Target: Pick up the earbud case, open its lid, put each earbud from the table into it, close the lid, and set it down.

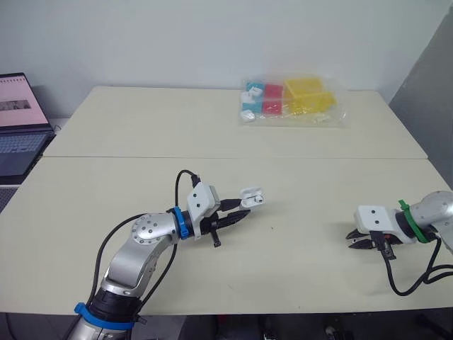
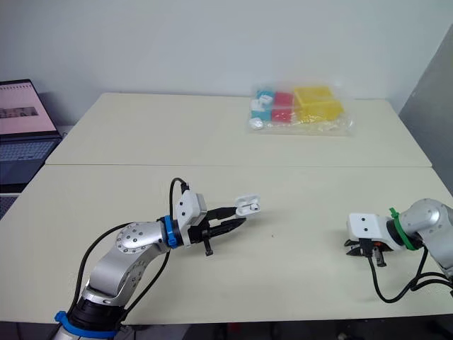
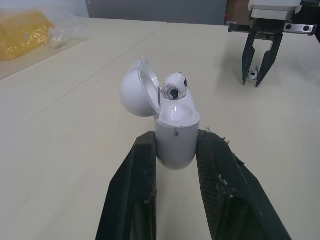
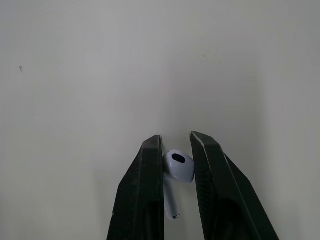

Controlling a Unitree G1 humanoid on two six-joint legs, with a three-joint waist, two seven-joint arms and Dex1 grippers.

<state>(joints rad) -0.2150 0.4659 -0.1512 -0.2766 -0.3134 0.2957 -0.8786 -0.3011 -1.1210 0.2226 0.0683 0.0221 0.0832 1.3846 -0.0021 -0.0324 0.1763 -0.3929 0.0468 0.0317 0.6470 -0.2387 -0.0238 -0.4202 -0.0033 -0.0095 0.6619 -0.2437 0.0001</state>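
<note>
Note the left fingers (image 3: 142, 175) clenched on the body of the case (image 3: 175, 135), held low over the middle of the surface (image 1: 141, 127) toward its near edge, lid (image 3: 135, 95) swung open, one earbud (image 3: 175, 86) sitting proud inside. Note the right fingers (image 4: 145, 190) pinched on the head of the second earbud (image 4: 179, 166) near the right near corner. Expect slip or twist from so narrow a pinch on a rounded head. Guard against knocking the proud earbud out during insertion.
</note>
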